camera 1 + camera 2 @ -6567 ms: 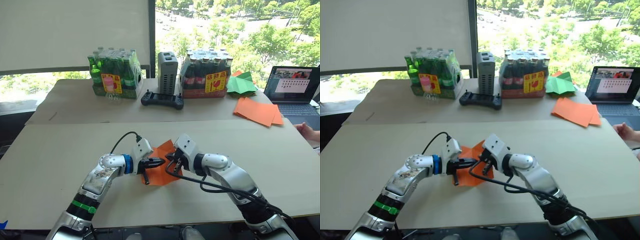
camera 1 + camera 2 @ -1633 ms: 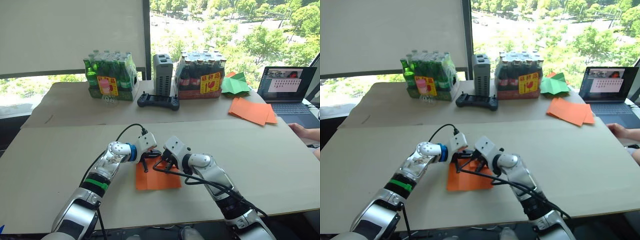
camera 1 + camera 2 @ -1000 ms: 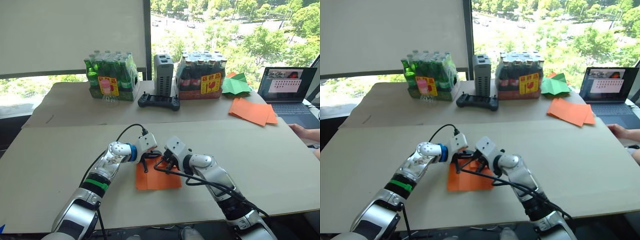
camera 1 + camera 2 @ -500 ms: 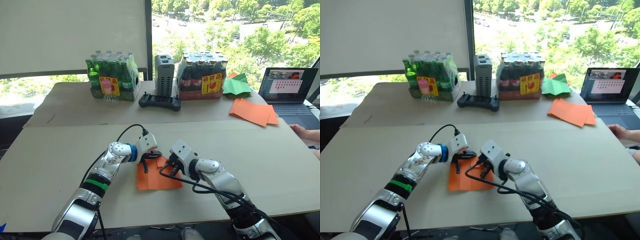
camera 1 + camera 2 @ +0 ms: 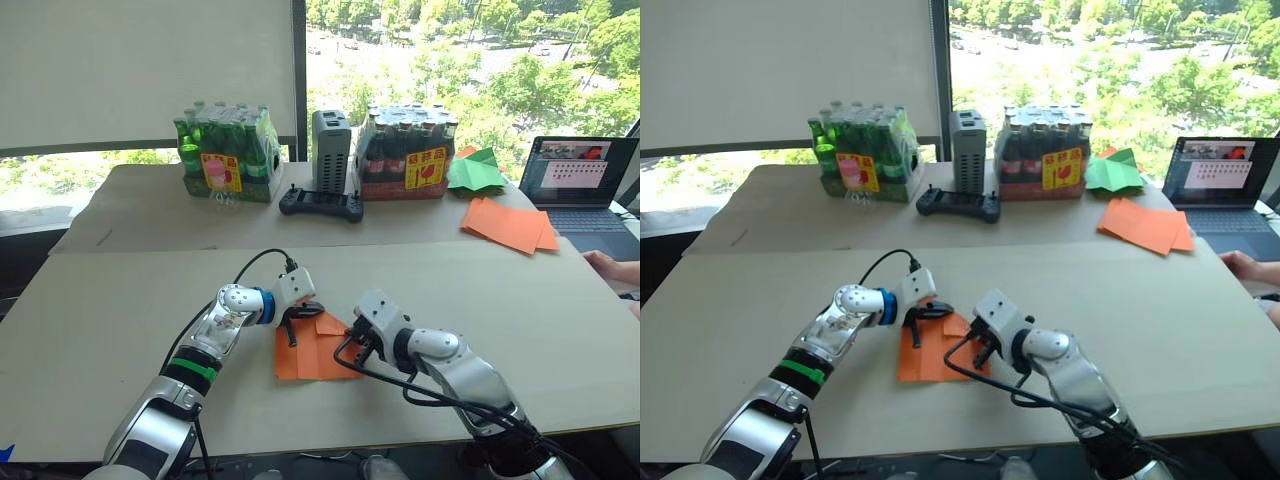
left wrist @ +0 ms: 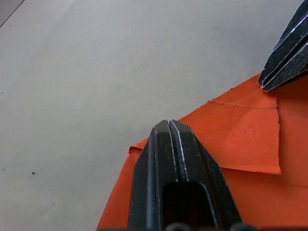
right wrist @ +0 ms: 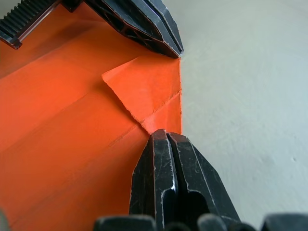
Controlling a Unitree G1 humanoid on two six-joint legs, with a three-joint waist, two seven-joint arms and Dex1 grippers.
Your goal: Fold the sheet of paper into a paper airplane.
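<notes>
Thin creased orange sheet of paper [image 5: 312, 352]: one far corner folded, dart unformed | left gripper [image 6: 169, 126] closed, pressing | right gripper [image 7: 165, 138] closed, creasing

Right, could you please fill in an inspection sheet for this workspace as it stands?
Surface: tan table, a second board butted behind it.
Job's things: sheet of paper lies flat, one far corner folded into a small triangular flap; not yet an airplane.
Clutter: two shrink-wrapped bottle packs, grey box, black controller, green paper pieces, pile of orange sheets.
Grippers: left gripper shut, tip on the sheet; right gripper shut, tip at the flap's lower edge.
Cables: black cable on the left wrist, another looping by the right.
Surroundings: laptop, window, a person's hand.
</notes>
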